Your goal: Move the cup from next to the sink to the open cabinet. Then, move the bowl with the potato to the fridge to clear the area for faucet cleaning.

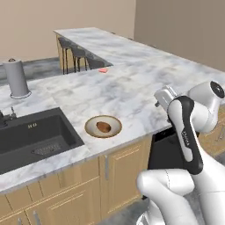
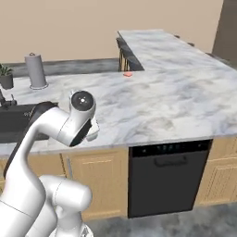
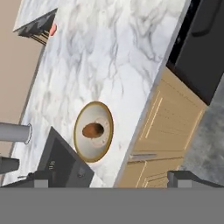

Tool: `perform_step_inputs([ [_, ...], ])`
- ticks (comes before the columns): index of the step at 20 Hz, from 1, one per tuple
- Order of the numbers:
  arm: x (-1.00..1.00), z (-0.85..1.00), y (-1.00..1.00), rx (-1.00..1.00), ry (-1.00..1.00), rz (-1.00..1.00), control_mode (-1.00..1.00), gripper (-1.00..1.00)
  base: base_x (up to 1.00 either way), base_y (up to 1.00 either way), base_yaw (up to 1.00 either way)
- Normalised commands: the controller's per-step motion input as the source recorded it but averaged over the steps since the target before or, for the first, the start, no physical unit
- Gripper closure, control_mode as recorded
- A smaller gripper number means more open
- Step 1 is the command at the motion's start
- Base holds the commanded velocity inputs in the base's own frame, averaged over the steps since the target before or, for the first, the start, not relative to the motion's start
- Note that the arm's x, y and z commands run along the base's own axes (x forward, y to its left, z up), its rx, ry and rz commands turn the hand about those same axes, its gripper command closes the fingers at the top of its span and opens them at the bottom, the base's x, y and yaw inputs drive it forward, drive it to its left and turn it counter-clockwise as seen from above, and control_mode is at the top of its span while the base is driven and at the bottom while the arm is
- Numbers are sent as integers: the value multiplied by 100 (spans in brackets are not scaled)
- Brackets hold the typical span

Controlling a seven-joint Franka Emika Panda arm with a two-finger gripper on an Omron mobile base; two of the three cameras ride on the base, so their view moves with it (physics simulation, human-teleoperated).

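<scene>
On the marble worktop (image 1: 132, 88), just to the right of the sink (image 1: 35, 136), sits the bowl (image 1: 103, 126). It is round and beige with a darker rim. The potato (image 1: 103, 126) lies inside it, a small brown lump near the middle. The bowl is close to the front edge of the worktop, above the light wood cupboard doors (image 1: 118, 176).

The sink is dark grey and set down into the worktop. A small mesh tray (image 1: 46, 150) lies on its floor. Behind the sink stands a grey upright roll (image 1: 16, 79), well apart from the bowl. Far back on the worktop lies a small red thing (image 1: 103, 70).

The hand (image 3: 109, 181) hangs up in the air, over the front edge of the worktop and to the right of the bowl. Its two fingers (image 3: 41, 180) are spread wide apart and nothing is between them. It is not touching the bowl. A black dishwasher (image 2: 166, 178) stands under the worktop, to the right of the wood doors.
</scene>
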Motion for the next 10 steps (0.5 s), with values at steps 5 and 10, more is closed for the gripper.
perform_step_inputs([
  [5,0,0,0,0,0,0,100,-100,49,-29,53],
  [10,0,0,0,0,0,0,100,-100,38,-44,28],
])
